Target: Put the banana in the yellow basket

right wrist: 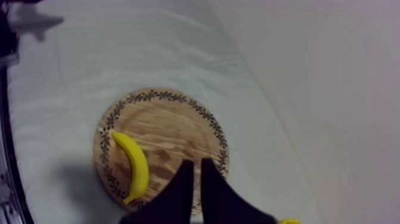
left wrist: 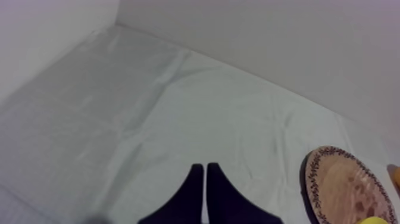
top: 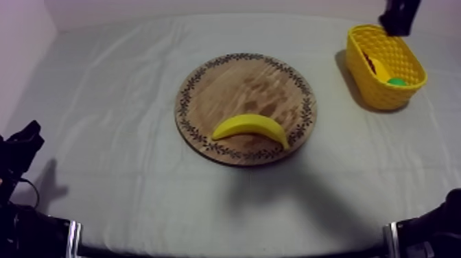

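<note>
Lying on one board, one banana; one basket; left gripper and right gripper closed, empty

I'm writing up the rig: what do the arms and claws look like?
The left arm and right arm are black, each with a pale band. The left claw and right claw each have two black fingers tapering to tips.

Banana on wooden board, yellow basket apart.
The banana lies flat and arched near the board's 6 o'clock rim; the basket stands upright at the board's 2 o'clock.
</note>
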